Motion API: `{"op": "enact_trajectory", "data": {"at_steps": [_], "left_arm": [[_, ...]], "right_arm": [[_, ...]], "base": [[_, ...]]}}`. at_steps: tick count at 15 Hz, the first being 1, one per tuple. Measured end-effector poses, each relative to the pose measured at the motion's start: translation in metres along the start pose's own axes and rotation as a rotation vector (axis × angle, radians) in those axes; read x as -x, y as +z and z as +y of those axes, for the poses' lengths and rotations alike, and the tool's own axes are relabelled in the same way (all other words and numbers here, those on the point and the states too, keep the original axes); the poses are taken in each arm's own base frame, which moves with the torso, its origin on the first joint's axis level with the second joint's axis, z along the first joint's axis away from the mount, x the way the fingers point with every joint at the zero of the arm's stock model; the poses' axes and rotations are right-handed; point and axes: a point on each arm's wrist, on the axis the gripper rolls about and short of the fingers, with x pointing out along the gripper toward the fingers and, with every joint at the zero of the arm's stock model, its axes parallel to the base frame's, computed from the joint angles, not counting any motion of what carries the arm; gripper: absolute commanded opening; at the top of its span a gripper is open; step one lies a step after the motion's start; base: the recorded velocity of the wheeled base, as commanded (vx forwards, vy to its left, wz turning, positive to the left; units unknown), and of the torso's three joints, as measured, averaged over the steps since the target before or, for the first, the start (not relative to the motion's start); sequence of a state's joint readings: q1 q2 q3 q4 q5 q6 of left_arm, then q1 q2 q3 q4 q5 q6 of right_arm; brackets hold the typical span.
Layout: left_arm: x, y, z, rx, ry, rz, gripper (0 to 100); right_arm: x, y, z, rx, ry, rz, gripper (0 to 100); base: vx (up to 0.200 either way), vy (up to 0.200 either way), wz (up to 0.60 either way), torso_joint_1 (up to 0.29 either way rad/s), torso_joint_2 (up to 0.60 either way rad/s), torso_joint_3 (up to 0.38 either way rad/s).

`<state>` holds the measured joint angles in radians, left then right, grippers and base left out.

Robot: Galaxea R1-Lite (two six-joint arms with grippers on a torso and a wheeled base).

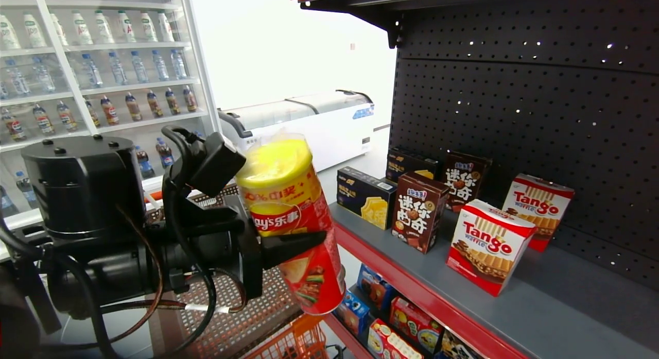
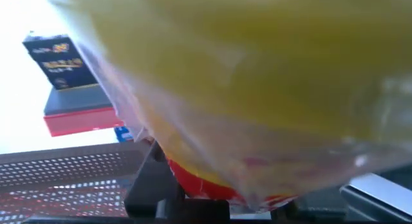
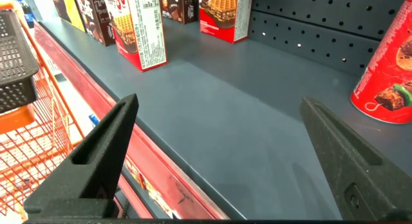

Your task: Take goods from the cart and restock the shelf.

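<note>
My left gripper (image 1: 294, 244) is shut on a red chip canister (image 1: 296, 215) with a yellow lid, held upright in the air just off the shelf's left end. Its yellow lid (image 2: 257, 69) looms close in the left wrist view. The grey shelf board (image 1: 556, 302) with a red front edge carries a dark blue box (image 1: 366, 197), brown boxes (image 1: 418, 210) and red-and-white wafer boxes (image 1: 489, 245). My right gripper (image 3: 222, 163) hovers open over a bare stretch of the shelf board (image 3: 238, 114), nothing between its fingers. A second red canister (image 3: 389, 69) stands on the shelf beyond it.
The orange wire cart (image 3: 32, 140) sits below the shelf's front edge, with its perforated tray (image 1: 242, 318) under my left arm. A black pegboard (image 1: 515, 91) backs the shelf. Lower shelves hold more snack packs (image 1: 406, 323). A drinks cooler (image 1: 103, 81) and a chest freezer (image 1: 309, 117) stand behind.
</note>
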<state>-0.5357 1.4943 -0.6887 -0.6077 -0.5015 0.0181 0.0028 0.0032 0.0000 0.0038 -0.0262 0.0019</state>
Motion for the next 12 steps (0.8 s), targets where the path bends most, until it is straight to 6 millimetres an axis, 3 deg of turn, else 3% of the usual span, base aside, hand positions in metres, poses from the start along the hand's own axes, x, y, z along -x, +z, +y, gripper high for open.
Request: {"op": "enact_trajectory", "data": {"at_steps": [12], "left_arm": [[0.0025,-0.0064,-0.0062,0.028,-0.105,0.048,0]], "right_arm": [[0.0000,0.0000,0.0000,0.000,0.000,0.000,100]], "base": [[0.000,0.000,0.00,0.000,0.00,0.000]]}}
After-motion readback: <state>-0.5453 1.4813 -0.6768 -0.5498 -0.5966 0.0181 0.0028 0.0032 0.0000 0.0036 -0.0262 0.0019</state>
